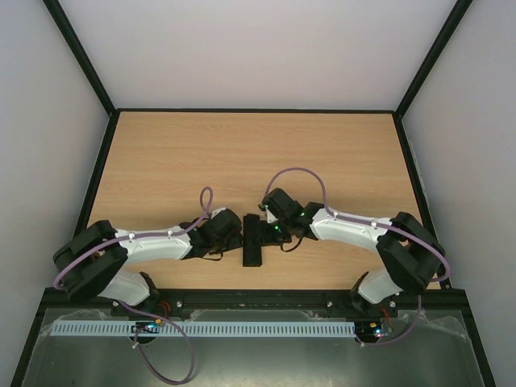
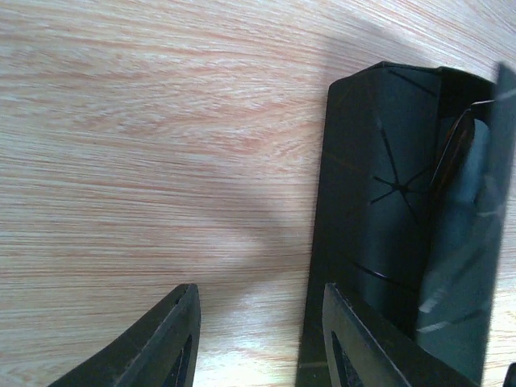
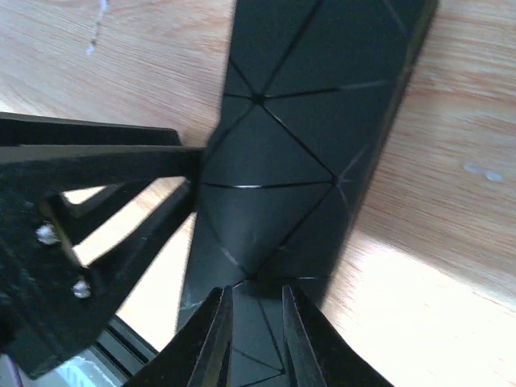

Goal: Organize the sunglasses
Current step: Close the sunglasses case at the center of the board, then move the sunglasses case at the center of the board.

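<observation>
sunglasses (image 2: 450, 149) lie inside the black case (image 1: 253, 239) at the worktop's (image 1: 242, 153) 6 o'clock. left jaws stand apart beside it. right jaws are nearly together over its lid (image 3: 274, 185), grip unclear. best to fold the lid gently, clear of the frame.

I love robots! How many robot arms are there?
2. The left arm reaches from the table's near-left corner, the right arm from the near-right; both meet at the black case.
</observation>
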